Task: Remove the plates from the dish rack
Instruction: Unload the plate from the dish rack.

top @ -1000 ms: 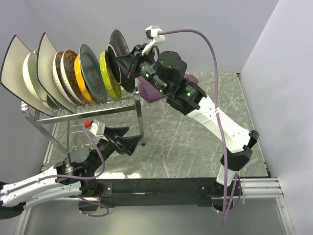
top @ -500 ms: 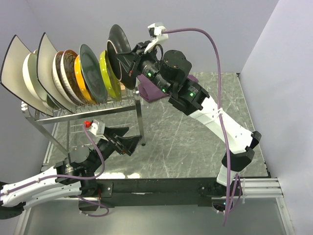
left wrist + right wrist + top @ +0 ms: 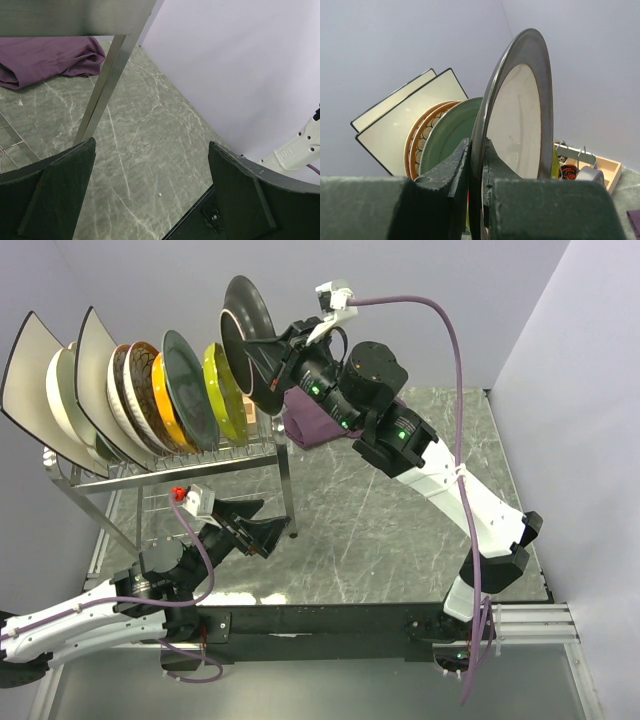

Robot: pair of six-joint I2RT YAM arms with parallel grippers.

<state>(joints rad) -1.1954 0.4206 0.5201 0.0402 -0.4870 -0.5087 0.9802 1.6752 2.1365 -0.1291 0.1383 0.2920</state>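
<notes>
My right gripper [image 3: 272, 368] is shut on the rim of the black plate [image 3: 250, 338] and holds it upright, above the right end of the dish rack [image 3: 180, 466]. The right wrist view shows both fingers [image 3: 455, 165] clamping that plate's edge [image 3: 520, 115]. Lime-yellow [image 3: 226, 392], teal-green [image 3: 188, 388], orange [image 3: 166, 405], brown-patterned [image 3: 134, 390], cream [image 3: 68, 400] and two white square plates [image 3: 98, 365] stand in the rack's top tier. My left gripper [image 3: 262, 526] is open and empty, low beside the rack's front right leg [image 3: 107, 85].
A purple cloth [image 3: 318, 426] lies on the marble table behind the right arm, also seen past the rack leg as a purple cloth [image 3: 45, 60]. A small wooden box [image 3: 600, 167] sits beyond the rack. Walls close in at the back and right.
The right arm has lifted the black plate higher, up out of the rack and slightly rightward. The left arm has not moved.
</notes>
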